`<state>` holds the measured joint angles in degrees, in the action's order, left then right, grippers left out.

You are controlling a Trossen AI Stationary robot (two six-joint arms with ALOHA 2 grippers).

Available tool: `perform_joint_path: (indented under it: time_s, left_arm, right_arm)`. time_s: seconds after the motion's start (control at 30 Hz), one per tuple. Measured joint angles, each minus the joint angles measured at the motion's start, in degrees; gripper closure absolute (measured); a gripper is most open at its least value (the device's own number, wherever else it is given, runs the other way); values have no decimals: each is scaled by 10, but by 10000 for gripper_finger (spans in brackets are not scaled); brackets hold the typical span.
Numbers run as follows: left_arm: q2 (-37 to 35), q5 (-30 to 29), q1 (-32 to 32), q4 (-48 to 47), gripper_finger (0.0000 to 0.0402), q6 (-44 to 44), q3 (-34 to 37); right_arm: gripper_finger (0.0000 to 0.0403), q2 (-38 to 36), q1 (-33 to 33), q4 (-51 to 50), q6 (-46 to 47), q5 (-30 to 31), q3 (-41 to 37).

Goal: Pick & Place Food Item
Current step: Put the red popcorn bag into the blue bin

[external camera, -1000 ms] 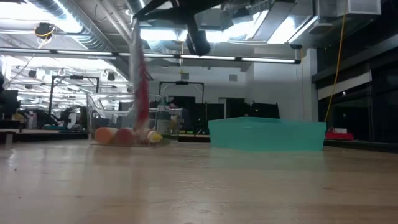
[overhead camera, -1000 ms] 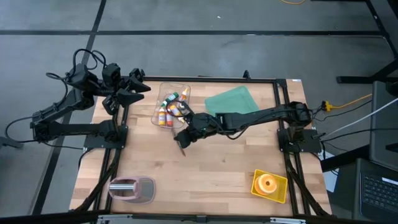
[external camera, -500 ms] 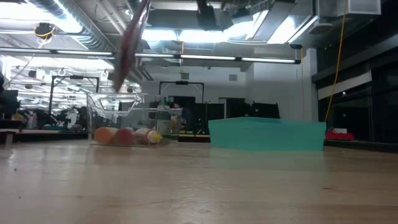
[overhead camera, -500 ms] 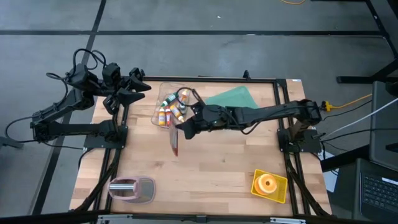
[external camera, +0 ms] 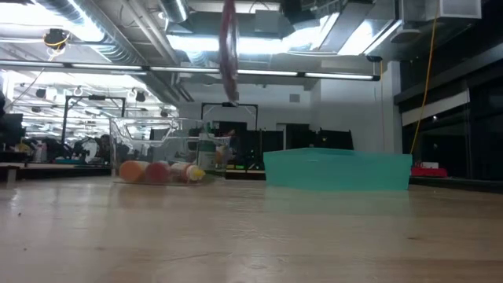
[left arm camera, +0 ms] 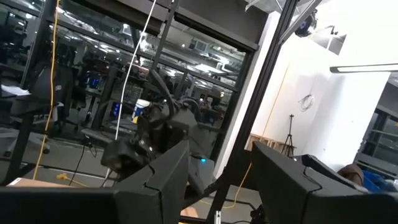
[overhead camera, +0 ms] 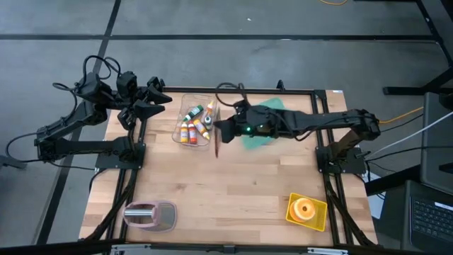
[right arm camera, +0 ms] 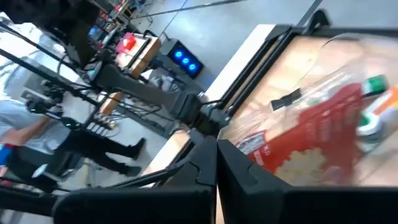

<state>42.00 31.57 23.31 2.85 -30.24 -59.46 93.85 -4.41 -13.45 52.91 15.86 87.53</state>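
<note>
Right gripper (overhead camera: 221,129) clamped shut on a flat red snack packet (overhead camera: 216,139) with pale contents behind clear film, hanging edge-down above the table (overhead camera: 241,184) beside the clear bin (overhead camera: 178,120), left gripper (overhead camera: 157,101) half-open, empty, above the table's back left corner

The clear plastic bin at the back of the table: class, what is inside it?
The clear bin holds several small bottles with coloured labels and caps, lying side by side. The low view shows orange and red shapes through its wall. Anything beneath the bottles is hidden.

High view overhead; low view table-level; both share clear bin (overhead camera: 192,122).
</note>
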Motion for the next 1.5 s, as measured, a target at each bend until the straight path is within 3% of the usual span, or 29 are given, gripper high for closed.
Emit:
perform_joint_path:
  time_s: [0.4, 0.83, 1.5]
  left_arm:
    - [0, 0, 0, 0, 233, -2, 0]
    - [7, 0, 0, -1, 233, 0, 0]
    - [17, 2, 0, -1, 233, 0, 0]
  right_arm:
    - [403, -71, 37, -124, -24, 58, 0]
    - [403, -77, 74, -249, -44, 58, 0]
    - [403, -77, 142, -319, -122, 36, 0]
